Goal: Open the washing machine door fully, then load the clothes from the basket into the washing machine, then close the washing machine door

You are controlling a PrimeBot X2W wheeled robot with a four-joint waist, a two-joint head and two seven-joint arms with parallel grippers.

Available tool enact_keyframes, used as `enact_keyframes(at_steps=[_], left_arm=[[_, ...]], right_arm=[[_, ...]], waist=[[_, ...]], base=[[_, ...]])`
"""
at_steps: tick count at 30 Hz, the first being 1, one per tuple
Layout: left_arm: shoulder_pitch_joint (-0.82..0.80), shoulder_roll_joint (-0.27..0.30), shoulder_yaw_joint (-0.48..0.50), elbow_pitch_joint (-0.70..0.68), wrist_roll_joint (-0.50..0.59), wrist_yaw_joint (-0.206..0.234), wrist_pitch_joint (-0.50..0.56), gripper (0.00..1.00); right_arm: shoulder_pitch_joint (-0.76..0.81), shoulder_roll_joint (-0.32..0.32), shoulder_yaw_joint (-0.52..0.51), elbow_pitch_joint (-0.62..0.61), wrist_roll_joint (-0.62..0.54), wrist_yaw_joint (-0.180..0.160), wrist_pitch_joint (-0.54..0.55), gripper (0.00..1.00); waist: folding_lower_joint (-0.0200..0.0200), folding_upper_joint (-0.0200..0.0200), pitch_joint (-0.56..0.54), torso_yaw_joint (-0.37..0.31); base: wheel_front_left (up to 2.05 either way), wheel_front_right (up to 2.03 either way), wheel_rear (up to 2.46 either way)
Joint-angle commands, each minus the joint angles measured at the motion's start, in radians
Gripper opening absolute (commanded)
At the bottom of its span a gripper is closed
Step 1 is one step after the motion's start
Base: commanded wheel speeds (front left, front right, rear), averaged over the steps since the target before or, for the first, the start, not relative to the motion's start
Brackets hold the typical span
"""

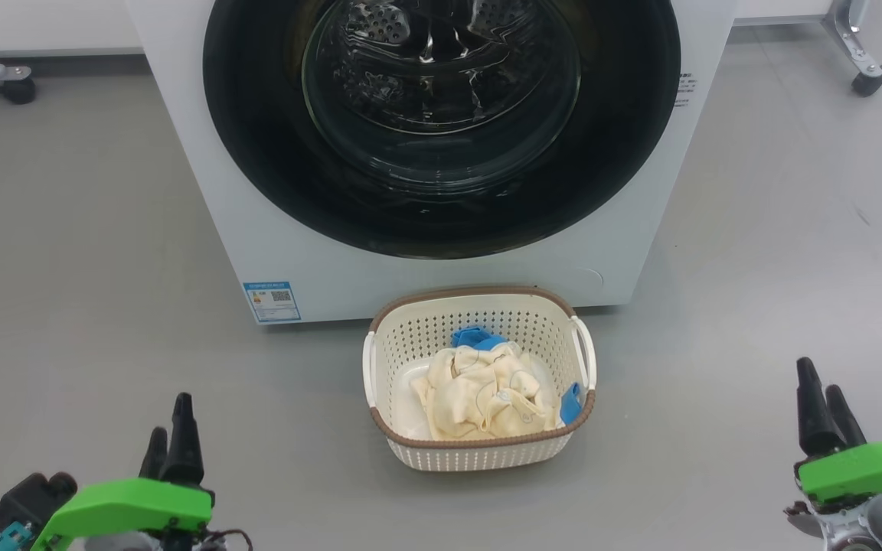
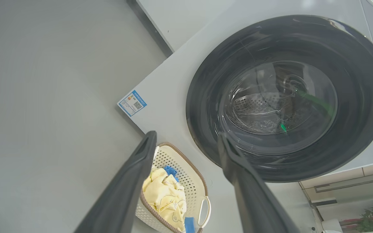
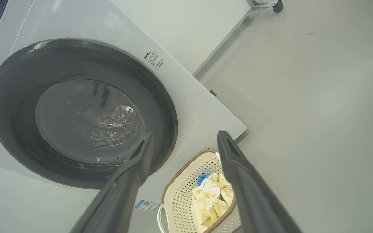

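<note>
The white washing machine (image 1: pixel 204 199) stands ahead with its round black-rimmed door (image 1: pixel 441 214) shut flat against the front; the steel drum shows through the glass. On the floor before it sits the cream basket (image 1: pixel 479 455), holding cream-yellow and blue clothes (image 1: pixel 483 394). My left gripper (image 1: pixel 171 432) hangs open at the lower left and my right gripper (image 1: pixel 824 405) open at the lower right, both well short of the basket with nothing between their fingers. In the wrist views the door (image 2: pixel 287 97) (image 3: pixel 76 113) and basket (image 2: pixel 180 161) (image 3: pixel 180 197) lie beyond the open left gripper (image 2: pixel 188 139) and right gripper (image 3: pixel 183 137).
Grey floor (image 1: pixel 73 306) spreads to both sides of the machine. Wheeled frame legs stand at the far left (image 1: pixel 16 84) and far right (image 1: pixel 862 73). A blue label sticker (image 1: pixel 272 301) marks the machine's lower left corner.
</note>
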Motion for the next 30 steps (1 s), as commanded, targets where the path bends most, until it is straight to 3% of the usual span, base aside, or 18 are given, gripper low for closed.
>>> enact_keyframes(at_steps=[1, 15, 30], left_arm=[[-0.056, 0.008, 0.012, -0.042, 0.041, 0.001, -0.016, 1.0], [-0.072, 0.009, -0.031, -0.057, 0.294, 0.016, -0.06, 1.0], [-0.101, 0.011, -0.074, -0.033, 0.457, 0.02, -0.101, 1.0]], right_arm=[[-0.063, -0.027, 0.01, -0.044, -0.06, 0.002, -0.016, 1.0], [-0.078, -0.019, 0.049, -0.07, -0.318, 0.002, -0.043, 1.0], [-0.087, -0.016, 0.107, -0.102, -0.508, 0.003, -0.066, 1.0]], waist=[[0.0, 0.0, 0.0, 0.0], [0.0, 0.0, 0.005, -0.006], [0.0, 0.0, 0.011, 0.001]], base=[[0.0, 0.0, 0.0], [0.0, 0.0, 0.0], [0.0, 0.0, 0.0]])
